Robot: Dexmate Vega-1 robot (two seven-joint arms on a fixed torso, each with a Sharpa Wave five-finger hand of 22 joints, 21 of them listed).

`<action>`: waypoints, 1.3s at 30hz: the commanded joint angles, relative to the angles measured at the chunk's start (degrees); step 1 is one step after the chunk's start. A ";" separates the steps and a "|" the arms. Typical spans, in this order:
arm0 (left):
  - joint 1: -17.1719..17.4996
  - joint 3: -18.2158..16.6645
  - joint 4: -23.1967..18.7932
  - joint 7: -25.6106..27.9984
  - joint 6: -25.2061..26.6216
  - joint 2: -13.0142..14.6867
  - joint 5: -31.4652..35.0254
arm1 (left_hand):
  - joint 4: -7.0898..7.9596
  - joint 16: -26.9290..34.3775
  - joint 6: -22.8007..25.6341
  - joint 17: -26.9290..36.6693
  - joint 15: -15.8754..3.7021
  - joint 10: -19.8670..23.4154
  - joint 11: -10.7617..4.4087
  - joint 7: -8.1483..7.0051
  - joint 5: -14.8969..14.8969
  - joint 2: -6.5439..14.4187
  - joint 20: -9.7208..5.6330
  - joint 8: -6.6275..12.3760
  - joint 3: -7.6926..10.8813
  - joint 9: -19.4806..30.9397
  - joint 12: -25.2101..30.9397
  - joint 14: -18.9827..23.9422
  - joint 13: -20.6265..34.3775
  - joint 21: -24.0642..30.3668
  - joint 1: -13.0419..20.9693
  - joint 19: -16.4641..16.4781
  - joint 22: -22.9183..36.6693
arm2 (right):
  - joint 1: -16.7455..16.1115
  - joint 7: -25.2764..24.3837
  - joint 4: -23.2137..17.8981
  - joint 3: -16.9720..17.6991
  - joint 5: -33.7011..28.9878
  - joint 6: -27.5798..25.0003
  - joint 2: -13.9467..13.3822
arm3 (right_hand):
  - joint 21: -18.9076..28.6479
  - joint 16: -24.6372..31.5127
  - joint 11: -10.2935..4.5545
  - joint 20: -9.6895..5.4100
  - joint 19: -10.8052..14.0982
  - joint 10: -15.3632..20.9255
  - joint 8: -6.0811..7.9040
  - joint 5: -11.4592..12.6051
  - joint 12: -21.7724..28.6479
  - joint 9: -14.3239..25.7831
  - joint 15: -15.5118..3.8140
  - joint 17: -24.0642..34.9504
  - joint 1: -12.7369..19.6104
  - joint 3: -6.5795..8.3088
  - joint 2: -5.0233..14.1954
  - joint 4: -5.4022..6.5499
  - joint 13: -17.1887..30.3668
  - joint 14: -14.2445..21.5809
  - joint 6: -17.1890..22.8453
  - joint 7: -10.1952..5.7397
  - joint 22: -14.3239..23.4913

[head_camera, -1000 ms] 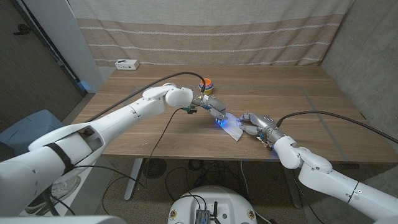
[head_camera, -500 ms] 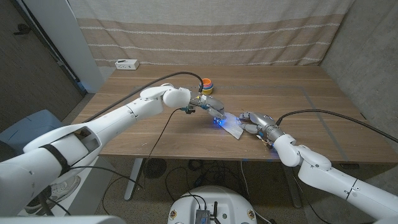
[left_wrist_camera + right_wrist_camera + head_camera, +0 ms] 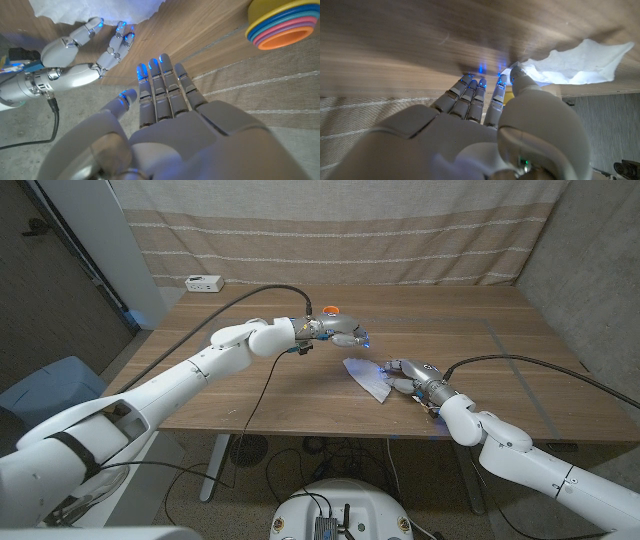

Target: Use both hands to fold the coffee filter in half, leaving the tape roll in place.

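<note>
Coffee filter (image 3: 367, 376) lying white and folded on the desk (image 3: 250, 395), centre of the head view, a little right of middle. Right hand (image 3: 410, 376) just beside it at its right edge, fingers reaching onto the paper, thumb at the rim; touching, but a real grip can't be told from up here. Left hand (image 3: 343, 331) up and left of the filter, well apart from it, fingers stretched out with blue lights at the tips, holding nothing. Tape roll (image 3: 331, 311) just behind that hand, orange top showing.

Over to the left wrist view: left hand (image 3: 165, 95) straight-fingered and empty, tips glowing blue. Right hand (image 3: 80, 60) in the upper left of the frame, fingers spread, tips against the white filter (image 3: 95, 9) at the top edge. Tape roll (image 3: 280, 27) at upper right, a stack of coloured rings.

Right wrist view: right hand (image 3: 485, 97) with fingers laid out side by side toward the desk, thumb tip on the edge of the filter (image 3: 575, 65) at right. Pressing on it, not clamped around it.
</note>
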 commanded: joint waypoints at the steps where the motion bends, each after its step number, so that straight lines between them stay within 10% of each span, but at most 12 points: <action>1: 4.51 -4.32 0.44 8.33 -0.95 0.29 -4.35 | -0.06 -0.61 -0.43 -0.34 -0.11 -0.54 -0.04 0.13 0.40 -0.57 -0.04 -0.35 0.44 0.40 0.07 -0.09 0.23 0.47 0.01 -0.22 0.08 | -1.50 -4.03 0.74 2.42 3.33 3.62 0.94 | 0.46 0.74 -0.08 1.47 2.38 0.63 0.00 0.54 0.32 0.17 -3.70 0.53 -0.34 0.11 2.22 1.08 0.14 1.00 0.27 0.08 1.39; 18: 8.42 -7.43 2.58 10.44 -2.03 0.42 -12.72 | -0.01 -3.19 -3.14 -2.46 -0.05 -2.54 -0.14 -0.65 0.91 -0.79 0.32 -0.94 1.22 0.95 -0.13 -1.29 0.61 0.55 -0.45 -1.08 -0.23 | -5.44 -12.22 7.02 10.73 18.96 23.04 6.47 | 0.25 0.83 0.27 1.81 1.65 -3.27 -1.29 -0.09 -0.75 0.22 -2.90 1.55 -3.33 -0.75 3.40 3.70 0.22 -0.04 -7.28 -0.48 1.48; 39: 15.15 -14.62 6.74 17.67 -5.72 -1.97 -27.04 | -1.88 -14.11 -14.31 -10.33 0.53 -13.18 0.06 -2.73 -0.28 -3.60 -1.13 -4.11 0.63 -2.07 -6.84 -10.51 -3.81 0.96 -3.76 -3.66 -1.74 | -4.15 -13.43 10.88 14.93 23.82 30.31 11.00 | 0.05 0.45 1.33 2.39 0.90 -3.33 -0.64 -0.16 -0.36 0.21 -1.98 1.65 -6.01 -0.95 3.66 5.67 0.25 -0.21 -7.91 0.33 1.52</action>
